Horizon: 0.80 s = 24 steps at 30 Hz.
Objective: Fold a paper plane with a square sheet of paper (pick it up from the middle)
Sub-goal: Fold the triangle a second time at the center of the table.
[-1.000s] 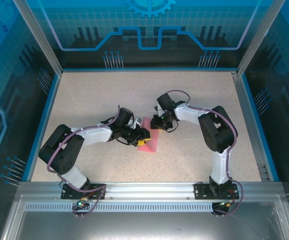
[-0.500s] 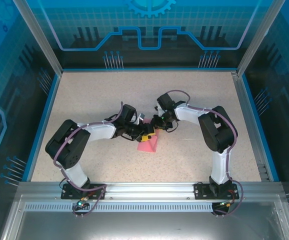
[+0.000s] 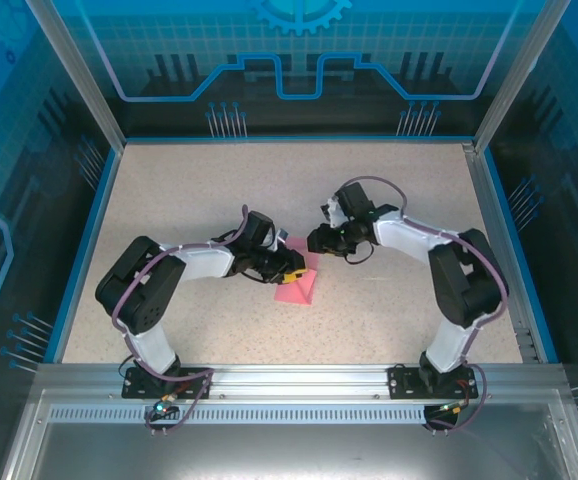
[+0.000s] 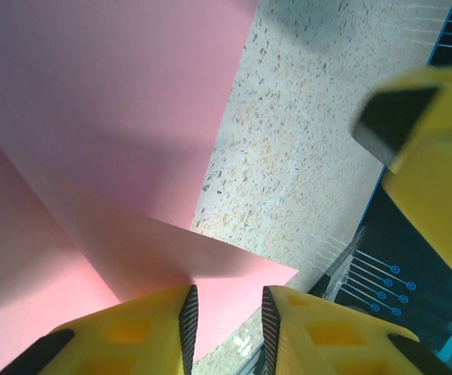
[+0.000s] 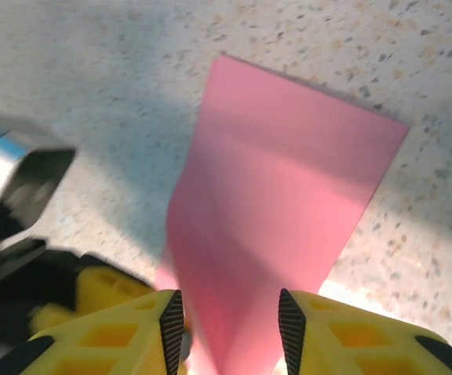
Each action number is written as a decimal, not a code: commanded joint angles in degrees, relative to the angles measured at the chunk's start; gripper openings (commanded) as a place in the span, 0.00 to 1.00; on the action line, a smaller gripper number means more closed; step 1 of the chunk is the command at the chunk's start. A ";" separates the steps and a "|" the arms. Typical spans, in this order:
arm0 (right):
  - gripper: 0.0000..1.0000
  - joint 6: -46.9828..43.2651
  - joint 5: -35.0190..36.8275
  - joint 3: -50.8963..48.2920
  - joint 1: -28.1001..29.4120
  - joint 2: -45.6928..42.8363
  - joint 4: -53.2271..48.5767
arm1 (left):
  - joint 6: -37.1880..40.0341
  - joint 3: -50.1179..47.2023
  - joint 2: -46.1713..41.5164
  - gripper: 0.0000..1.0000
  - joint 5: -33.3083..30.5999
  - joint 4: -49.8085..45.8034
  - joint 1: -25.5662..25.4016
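The pink square sheet of paper (image 3: 299,291) lies on the table folded into a small pointed wedge. My left gripper (image 3: 291,272) rests at its upper left edge. In the left wrist view the folded sheet (image 4: 116,117) has layers and a pointed flap running under my left gripper (image 4: 227,301), whose jaws stand apart. My right gripper (image 3: 315,244) hovers at the sheet's far end. In the right wrist view the paper (image 5: 281,195) lies on the table below my right gripper (image 5: 231,305), whose jaws stand wide apart and do not pinch it.
The speckled table (image 3: 389,190) is ringed by a blue rim (image 3: 481,180) and glass walls. The two grippers sit close together over the paper. The right gripper's yellow finger (image 4: 433,156) looms in the left wrist view, and the left finger (image 5: 105,293) shows in the right wrist view.
The left gripper slid slightly right over the paper. The right arm's elbow swung out to the right, its gripper staying at the paper's far end.
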 commanded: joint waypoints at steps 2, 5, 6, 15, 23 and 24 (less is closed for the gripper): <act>0.41 -1.35 -4.91 -5.31 -0.41 -4.12 0.61 | 0.89 -0.96 0.85 0.29 -1.48 -1.48 -0.25; 0.41 -1.65 -5.57 -7.20 -0.14 -5.00 -0.03 | 0.74 -0.83 1.00 0.28 -1.60 -1.48 -0.26; 0.41 -1.65 -5.83 -7.67 -0.06 -5.08 -0.05 | 0.76 -0.86 1.05 0.28 -1.57 -1.51 -0.25; 0.35 -1.24 -7.51 -8.62 1.53 -2.47 2.07 | 0.74 -0.89 0.83 0.27 -1.81 -1.74 -0.26; 0.27 -1.44 -7.75 -8.65 1.69 -1.20 2.43 | 0.66 -0.72 1.05 0.27 -1.91 -1.86 -0.22; 0.28 -1.32 -7.80 -8.65 1.72 -1.09 2.43 | 0.67 -0.78 1.05 0.27 -1.92 -1.91 -0.21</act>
